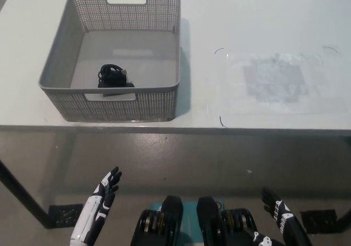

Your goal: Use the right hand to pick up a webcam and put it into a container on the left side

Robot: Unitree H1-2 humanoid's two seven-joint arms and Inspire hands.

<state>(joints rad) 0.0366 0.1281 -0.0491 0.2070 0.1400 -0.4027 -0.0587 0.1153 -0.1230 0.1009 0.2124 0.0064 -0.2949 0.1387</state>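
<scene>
white table (pixel 263 16) | webcam (pixel 112 75) in basket (pixel 63 51) | right hand (pixel 282 221) cropped

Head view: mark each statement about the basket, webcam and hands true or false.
1. The webcam lies inside the basket. True.
2. The right hand holds the webcam. False: it is open, low, below the table edge.
3. The basket stands on the table's right side. False: it stands on the left.
4. The left hand is open and holds nothing. True.
5. Both hands are over the tabletop. False: both are below its front edge.
</scene>
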